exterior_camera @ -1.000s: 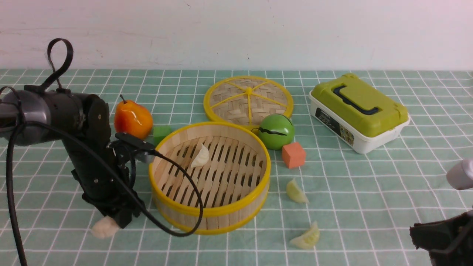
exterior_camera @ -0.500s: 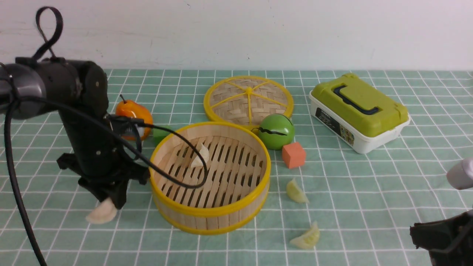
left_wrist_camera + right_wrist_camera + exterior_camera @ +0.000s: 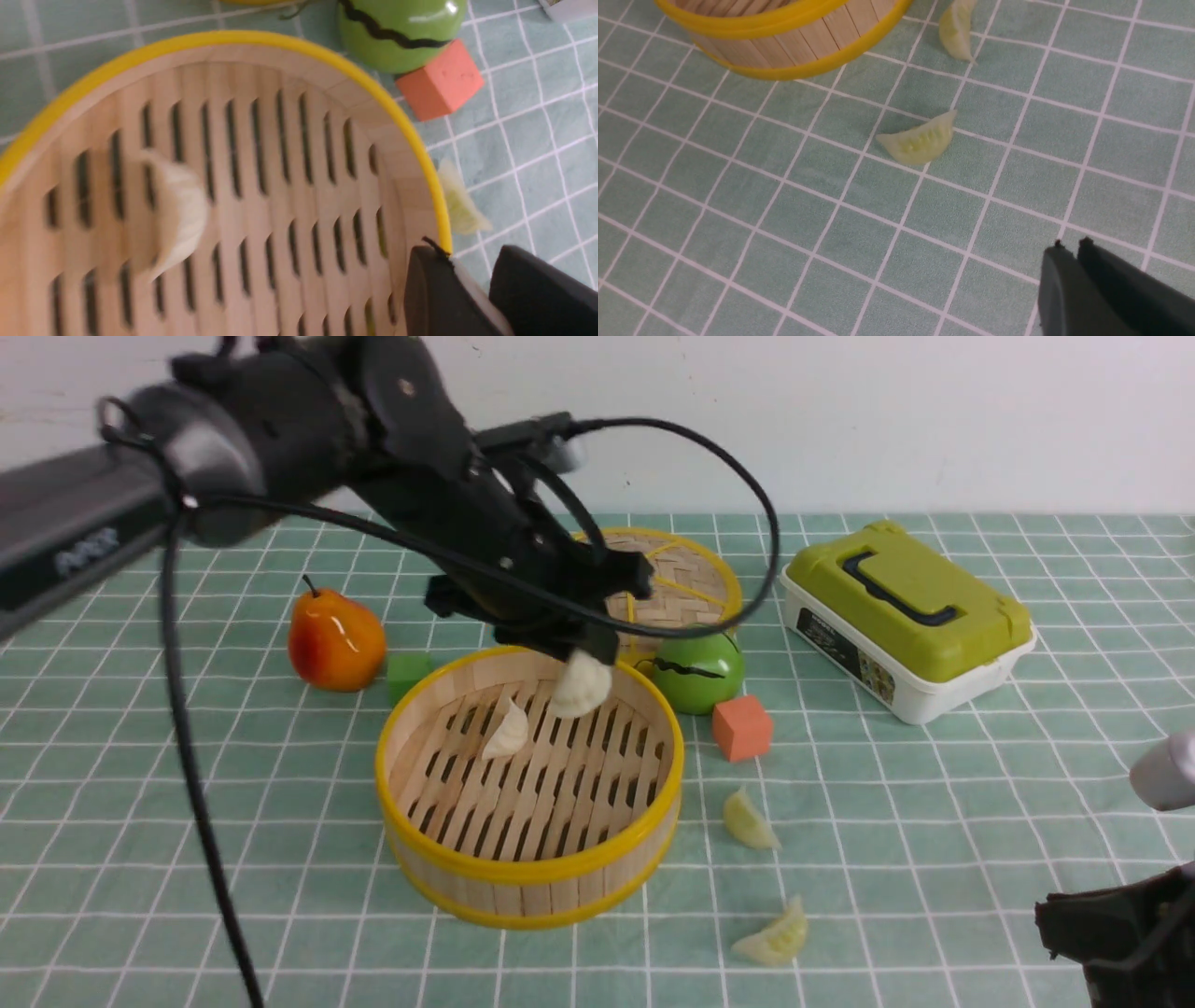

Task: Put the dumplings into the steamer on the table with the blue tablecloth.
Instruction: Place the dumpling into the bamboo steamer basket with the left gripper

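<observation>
My left gripper (image 3: pixel 583 661) hangs over the far side of the steamer (image 3: pixel 523 875), shut on a cream-white dumpling (image 3: pixel 579 686). In the left wrist view that dumpling (image 3: pixel 473 291) shows as a white strip pinched between the black fingers. A second cream-white dumpling (image 3: pixel 507 730) lies on the steamer's slatted floor. Two yellow-green dumplings (image 3: pixel 749 819) (image 3: pixel 775 938) lie on the blue tablecloth (image 3: pixel 934 821) right of the steamer. My right gripper (image 3: pixel 1070 245) is shut and empty, well above the cloth at the front right, apart from the nearer dumpling (image 3: pixel 917 140).
Behind the steamer are a flat woven lid (image 3: pixel 667 574), a green ball (image 3: pixel 700 667) and an orange cube (image 3: pixel 742 728). A pear (image 3: pixel 336 639) and a green cube (image 3: pixel 408 672) sit to the left. A green-lidded box (image 3: pixel 906 616) stands at the back right.
My left arm has lifted the cream-white dumpling off the cloth left of the steamer and swung it up and right, over the steamer. The right arm has stayed still.
</observation>
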Tool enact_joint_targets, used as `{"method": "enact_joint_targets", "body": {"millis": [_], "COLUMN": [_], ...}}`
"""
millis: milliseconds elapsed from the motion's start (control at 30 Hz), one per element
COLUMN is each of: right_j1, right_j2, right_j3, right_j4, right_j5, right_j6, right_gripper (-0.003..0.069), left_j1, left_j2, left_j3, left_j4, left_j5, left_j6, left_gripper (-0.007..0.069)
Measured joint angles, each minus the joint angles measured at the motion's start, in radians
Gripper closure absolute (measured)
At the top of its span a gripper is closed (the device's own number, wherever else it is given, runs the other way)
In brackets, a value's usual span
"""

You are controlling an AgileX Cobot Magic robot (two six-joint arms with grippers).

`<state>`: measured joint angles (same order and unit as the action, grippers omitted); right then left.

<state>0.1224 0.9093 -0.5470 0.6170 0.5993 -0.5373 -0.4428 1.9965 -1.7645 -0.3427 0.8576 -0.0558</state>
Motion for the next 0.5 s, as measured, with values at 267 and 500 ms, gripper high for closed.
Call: {"method": "enact_joint_targets", "body": {"millis": [267,500], "right_j1": [0.0,0.0], "right_j2": [0.0,0.0], "right_j3": [0.0,0.0], "right_j4": [0.001,0.005], "right_j5": [0.004,0.004], "right_j6": [0.0,0.0], "right_gripper": [0.0618,0.0618], "left_j1": [-0.011,-0.011], "left_j2": [0.18,0.195], "left_j3": [-0.031,-0.035], "left_j4": [0.099,0.109], "left_j5": [-0.124,-0.173], "left_j6": [-0.099,-0.101], "left_gripper": [0.0473,0.046]}}
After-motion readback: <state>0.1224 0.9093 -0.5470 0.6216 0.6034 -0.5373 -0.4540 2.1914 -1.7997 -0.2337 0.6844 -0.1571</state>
